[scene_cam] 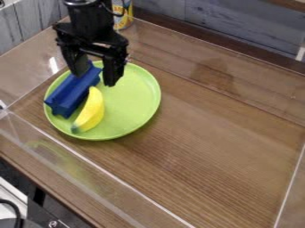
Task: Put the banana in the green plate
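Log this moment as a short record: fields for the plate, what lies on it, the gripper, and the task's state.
plate: green plate, on the wooden table
on plate: banana lying flat beside a blue block, apparently touching it
gripper: gripper open, fingers spread above the plate, holding nothing
banana contact: free of the fingers
task state: banana rests in the plate

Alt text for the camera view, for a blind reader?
A yellow banana lies on a lime-green plate beside a blue block, on a wooden table. The robot's black hand hangs open above them, holding nothing.
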Available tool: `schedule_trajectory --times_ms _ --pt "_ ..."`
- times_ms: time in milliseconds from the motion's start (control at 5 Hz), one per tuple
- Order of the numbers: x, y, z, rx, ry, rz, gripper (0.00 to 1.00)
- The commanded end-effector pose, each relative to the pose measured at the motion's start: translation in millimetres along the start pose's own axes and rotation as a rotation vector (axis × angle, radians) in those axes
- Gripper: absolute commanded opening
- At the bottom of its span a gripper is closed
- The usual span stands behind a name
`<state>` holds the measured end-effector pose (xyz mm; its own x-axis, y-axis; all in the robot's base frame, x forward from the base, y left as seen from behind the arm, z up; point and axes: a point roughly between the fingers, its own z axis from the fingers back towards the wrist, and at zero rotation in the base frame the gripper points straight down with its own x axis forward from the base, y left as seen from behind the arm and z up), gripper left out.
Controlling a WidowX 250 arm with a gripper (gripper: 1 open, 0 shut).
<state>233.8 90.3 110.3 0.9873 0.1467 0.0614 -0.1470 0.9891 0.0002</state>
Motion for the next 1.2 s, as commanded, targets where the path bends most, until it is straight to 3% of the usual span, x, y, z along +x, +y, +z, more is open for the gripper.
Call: schedule_trajectory --times_ms 0,1000 --pt "11.3 -1 13.2 0.007 -0.041 -0.003 1.00" --pt "25.1 -10 12.7 0.005 -0.043 -0.008 1.00"
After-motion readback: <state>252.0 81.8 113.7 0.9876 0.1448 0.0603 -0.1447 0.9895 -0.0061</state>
